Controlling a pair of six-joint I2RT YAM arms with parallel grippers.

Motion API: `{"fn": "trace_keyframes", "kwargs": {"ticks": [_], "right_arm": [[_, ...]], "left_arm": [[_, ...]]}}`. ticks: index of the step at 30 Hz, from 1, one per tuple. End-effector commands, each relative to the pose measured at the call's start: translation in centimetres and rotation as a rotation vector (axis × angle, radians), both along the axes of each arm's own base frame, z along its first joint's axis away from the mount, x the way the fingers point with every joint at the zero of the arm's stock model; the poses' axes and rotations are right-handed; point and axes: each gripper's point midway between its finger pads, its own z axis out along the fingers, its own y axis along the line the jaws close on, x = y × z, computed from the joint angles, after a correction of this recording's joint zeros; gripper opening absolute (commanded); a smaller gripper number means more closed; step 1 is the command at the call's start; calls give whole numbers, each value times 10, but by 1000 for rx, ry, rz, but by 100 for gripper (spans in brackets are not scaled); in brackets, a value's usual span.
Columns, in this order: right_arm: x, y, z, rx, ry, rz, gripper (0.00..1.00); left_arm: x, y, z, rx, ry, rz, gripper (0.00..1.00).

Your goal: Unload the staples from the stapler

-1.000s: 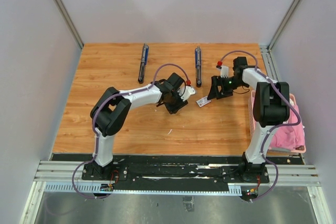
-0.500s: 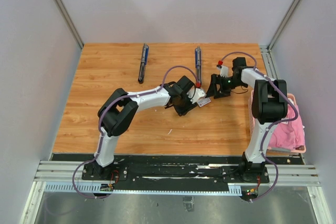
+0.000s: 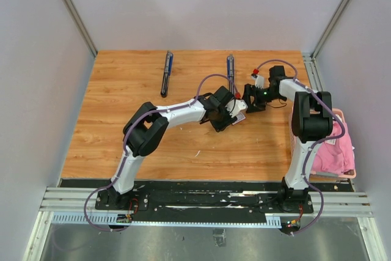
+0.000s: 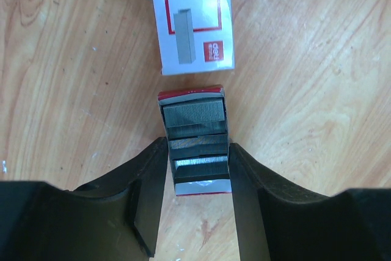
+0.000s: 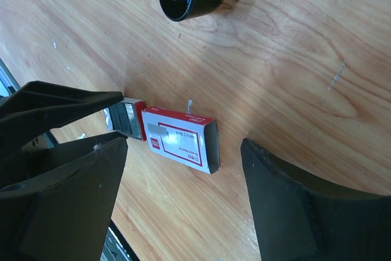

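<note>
Two robot arms meet at the middle of a wooden tabletop [image 3: 122, 102]. The left pincer [image 4: 197, 151] is narrowed onto the long sides of a small red-rimmed cardboard tray [image 4: 190, 95] and holds it. In the tray lie the short silvery-grey strips of staples [image 4: 194, 114], packed side by side. Just beyond the tray's far end lies a flat white box sleeve with red marking [image 4: 195, 22], apart from it. The right pincer [image 5: 183, 145] stands wide, its fingers either side of that sleeve and gripping nothing.

Nearby lies a long dark-blue stapler [image 3: 230, 76]; a second dark-blue stapler [image 3: 166, 73] lies well to the left. The staples on show are in the tray, so the unloading looks well advanced. Whether either stapler holds more cannot be told. What seems left is sliding the tray into the sleeve.
</note>
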Motion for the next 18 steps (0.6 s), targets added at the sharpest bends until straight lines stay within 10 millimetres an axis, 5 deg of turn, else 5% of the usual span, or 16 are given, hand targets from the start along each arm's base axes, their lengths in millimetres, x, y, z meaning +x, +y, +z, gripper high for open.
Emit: {"fn": "trace_keyframes", "kwargs": {"ticks": [1, 18], "right_arm": [[-4, 13, -9, 13, 36, 20, 78], [-12, 22, -11, 13, 43, 32, 78]], "left_arm": [[-6, -5, -17, 31, 30, -13, 47], [-10, -10, -20, 38, 29, -18, 47]]}}
